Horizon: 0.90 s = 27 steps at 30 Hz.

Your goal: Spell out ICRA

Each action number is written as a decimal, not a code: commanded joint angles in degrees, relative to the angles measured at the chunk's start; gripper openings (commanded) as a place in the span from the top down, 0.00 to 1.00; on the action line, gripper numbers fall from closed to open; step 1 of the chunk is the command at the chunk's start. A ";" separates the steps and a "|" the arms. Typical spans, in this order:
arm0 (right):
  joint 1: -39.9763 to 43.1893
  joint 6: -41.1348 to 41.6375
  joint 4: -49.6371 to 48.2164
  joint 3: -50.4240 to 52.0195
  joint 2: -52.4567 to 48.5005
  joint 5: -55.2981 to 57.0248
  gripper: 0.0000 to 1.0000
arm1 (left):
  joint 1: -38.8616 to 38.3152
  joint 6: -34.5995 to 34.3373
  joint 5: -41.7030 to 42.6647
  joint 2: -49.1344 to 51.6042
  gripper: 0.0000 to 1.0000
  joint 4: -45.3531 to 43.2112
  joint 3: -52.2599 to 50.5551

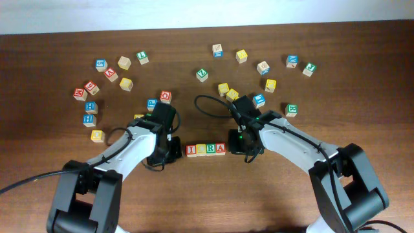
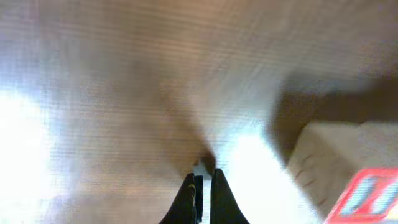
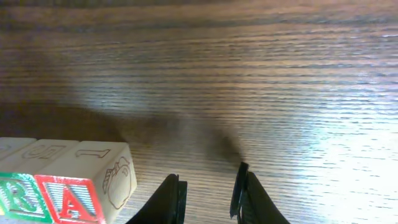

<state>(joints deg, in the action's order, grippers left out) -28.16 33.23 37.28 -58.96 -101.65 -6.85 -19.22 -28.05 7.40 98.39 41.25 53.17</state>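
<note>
Four letter cubes stand in a tight row near the table's front middle: red "I" point(image 1: 191, 150), yellowish "C" point(image 1: 201, 150), green "R" point(image 1: 210, 150), red "A" point(image 1: 220, 149). My left gripper point(image 1: 173, 147) is low at the row's left end, beside the "I", and it is shut and empty point(image 2: 203, 179); a red-faced cube point(image 2: 367, 193) shows at the lower right of its view. My right gripper point(image 1: 237, 145) is at the row's right end, just past the "A" point(image 3: 68, 198). Its fingers stand slightly apart over bare wood point(image 3: 208, 180). The "R" point(image 3: 15, 196) shows at the left edge of that view.
Several other letter cubes lie scattered across the far half of the table, one group at the back left point(image 1: 103, 74) and one at the back right point(image 1: 265, 68). A blue cube point(image 1: 152, 103) and a red one point(image 1: 165, 96) sit close behind my left arm.
</note>
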 commanded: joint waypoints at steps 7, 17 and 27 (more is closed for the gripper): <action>-0.26 0.28 -0.50 0.20 0.00 3.10 0.79 | -4.87 0.70 7.23 0.59 1.00 3.30 0.46; -0.26 0.28 -0.66 0.20 0.00 3.08 0.79 | -9.51 -2.49 0.24 0.61 1.00 -1.22 0.46; -0.26 0.28 -0.63 0.20 0.00 3.08 0.78 | -9.51 -2.49 0.28 0.61 1.00 -4.39 0.46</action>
<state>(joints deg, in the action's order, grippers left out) -28.16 33.23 36.80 -58.96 -101.65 -4.69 -28.49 -29.85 8.29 98.39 37.28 53.17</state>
